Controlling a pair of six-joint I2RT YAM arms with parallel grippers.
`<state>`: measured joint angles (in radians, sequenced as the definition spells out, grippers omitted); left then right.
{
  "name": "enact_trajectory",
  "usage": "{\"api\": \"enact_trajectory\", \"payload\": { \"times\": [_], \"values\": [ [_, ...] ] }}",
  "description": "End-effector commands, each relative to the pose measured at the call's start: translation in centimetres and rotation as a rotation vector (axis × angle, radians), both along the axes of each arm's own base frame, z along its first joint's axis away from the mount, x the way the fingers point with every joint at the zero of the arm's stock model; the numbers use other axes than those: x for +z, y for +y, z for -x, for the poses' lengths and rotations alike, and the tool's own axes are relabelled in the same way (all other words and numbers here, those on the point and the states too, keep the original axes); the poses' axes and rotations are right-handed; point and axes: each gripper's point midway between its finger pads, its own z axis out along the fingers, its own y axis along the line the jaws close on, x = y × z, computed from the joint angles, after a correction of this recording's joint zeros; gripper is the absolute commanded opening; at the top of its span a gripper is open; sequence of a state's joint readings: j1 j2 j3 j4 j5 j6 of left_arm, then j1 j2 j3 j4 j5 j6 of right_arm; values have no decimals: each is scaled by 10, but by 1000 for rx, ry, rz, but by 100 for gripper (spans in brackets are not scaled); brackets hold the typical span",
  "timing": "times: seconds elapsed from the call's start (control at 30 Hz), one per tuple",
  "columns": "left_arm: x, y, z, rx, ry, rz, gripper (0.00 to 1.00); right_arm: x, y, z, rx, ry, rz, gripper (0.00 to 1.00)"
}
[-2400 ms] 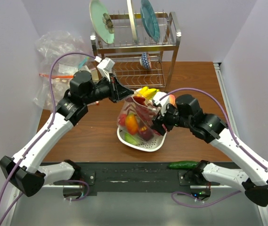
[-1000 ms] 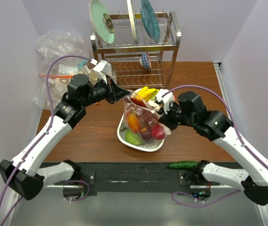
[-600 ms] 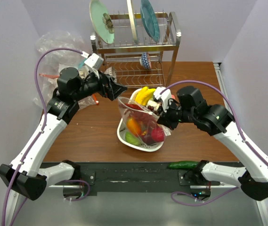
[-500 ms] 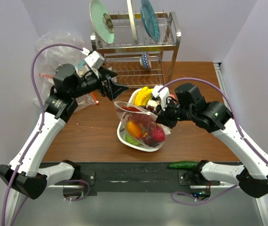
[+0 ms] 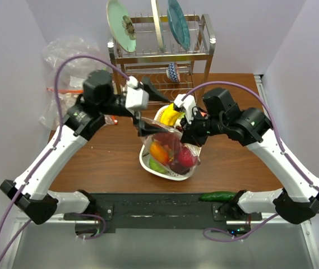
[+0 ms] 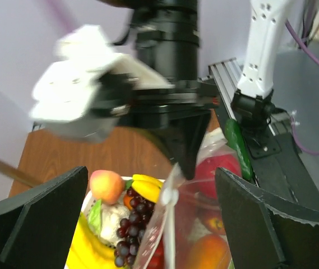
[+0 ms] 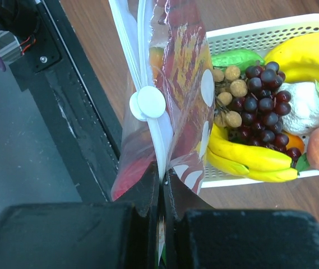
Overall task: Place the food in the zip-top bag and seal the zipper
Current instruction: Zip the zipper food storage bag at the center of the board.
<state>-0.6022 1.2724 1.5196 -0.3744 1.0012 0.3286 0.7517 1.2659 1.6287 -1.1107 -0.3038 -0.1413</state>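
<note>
**Right hand**: closed tight, pinching one end of the bag's mouth edge. The zipper leaves the pinch as a pale ridged strip.

**Left hand**: spread fully wide and holding nothing. Its fingers straddle the free end of that same edge without touching it.

**Location:** the bag stands in the white tray at mid-tabletop, held up by the right hand alone. Red and orange food fills its lower half. Bananas, grapes and a peach lie in the tray outside it.

**Orientation:** mouth up, belly down. The long axis follows the zipper, running from the right hand's pinch across toward the left hand. It looks roughly level in the overhead view.

**Step in hand, my judgement:** sealing. I cannot tell whether the two zipper tracks are mated beyond the pinch. To do it well I would:
- use the right hand as a firm anchor;
- close the left on the strip itself, not on the film below;
- draw the edge taut, then press along it.

The load sags the film, so a slack edge would let the tracks slip apart.
</note>
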Motion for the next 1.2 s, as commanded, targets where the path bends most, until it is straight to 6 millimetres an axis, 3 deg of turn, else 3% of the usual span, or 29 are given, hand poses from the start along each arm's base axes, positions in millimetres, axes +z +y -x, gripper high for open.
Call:
{"api": "enact_trajectory", "payload": {
  "times": [0.0,0.13,0.23,0.43,0.57,0.6,0.63,0.73,0.8,1.0,1.17],
  "values": [
    [-22,-17,15,-30,-163,-47,99,26,9,1,23,-23,-78,0],
    [-36,-26,13,-7,-220,-91,85,30,13,0,32,-29,-96,0],
    [-44,-30,11,-14,-253,-132,61,32,15,0,37,-31,-106,0],
    [-60,-30,5,27,-295,-199,45,36,19,-1,47,-31,-121,0],
    [-66,-26,-2,73,-331,-232,48,35,20,0,53,-28,-124,0],
    [-67,-25,-2,80,-334,-236,43,34,21,-1,53,-27,-123,0],
    [-67,-23,-6,99,-343,-247,31,32,21,-1,54,-24,-121,0],
    [-66,-20,-8,116,-353,-259,9,30,20,-2,47,-24,-117,0],
    [-64,-17,-9,129,-364,-263,0,27,19,-3,41,-21,-112,0],
    [-59,-8,-6,158,-367,-262,0,2,6,-15,-24,-13,-45,0],
    [-66,-2,-10,192,-341,-296,0,-22,-21,-29,-143,-21,41,0]
  ]
}}
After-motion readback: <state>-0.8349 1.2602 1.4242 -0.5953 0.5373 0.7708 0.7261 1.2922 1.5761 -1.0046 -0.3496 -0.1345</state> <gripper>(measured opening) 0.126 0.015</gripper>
